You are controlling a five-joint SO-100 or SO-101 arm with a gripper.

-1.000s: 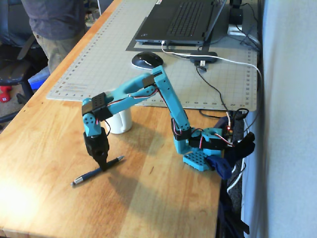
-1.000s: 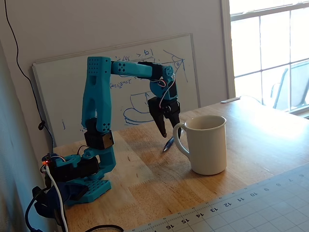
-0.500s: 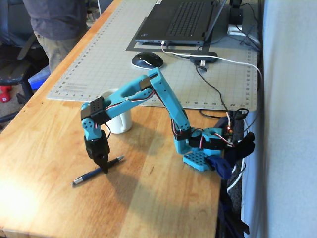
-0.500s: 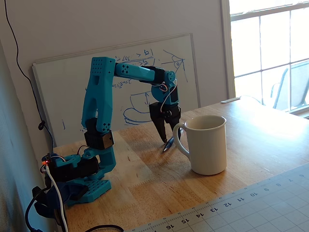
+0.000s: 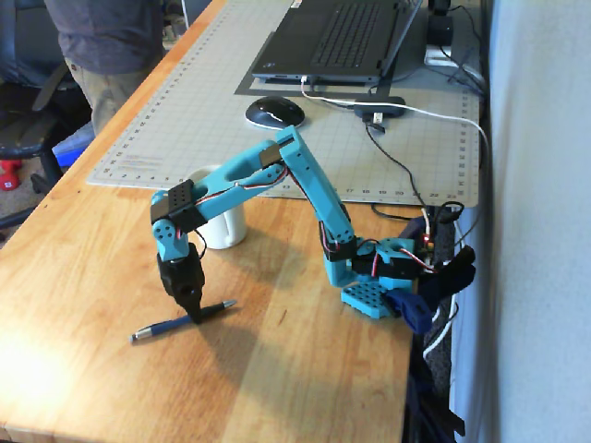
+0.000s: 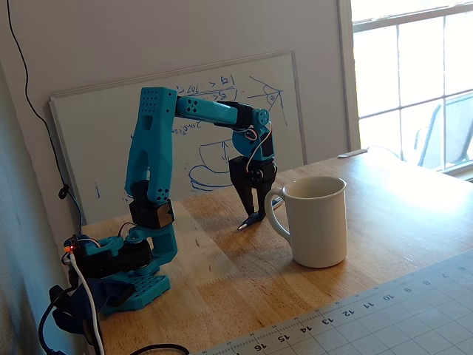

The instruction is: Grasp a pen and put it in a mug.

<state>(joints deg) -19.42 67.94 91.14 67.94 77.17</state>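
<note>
The slim dark navy pen point(image 5: 182, 322) with silvery ends lies flat on the wooden table point(image 5: 83, 268), directly under the black two-finger gripper point(image 5: 193, 317) of the blue arm. The jaws reach down over the pen's middle, one finger on each side, but whether they have pinched it or stand slightly apart I cannot tell in either fixed view. The plain cream-white ceramic mug point(image 6: 316, 220) stands upright just behind the gripper, handle turned toward it.

The pen looks light, stiff and smooth, so it may roll or pivot in a loose grip. Holding it near the middle, as the jaws stand now, seems best for balance. It then has to be tipped end-down to clear the mug's rim.
</note>
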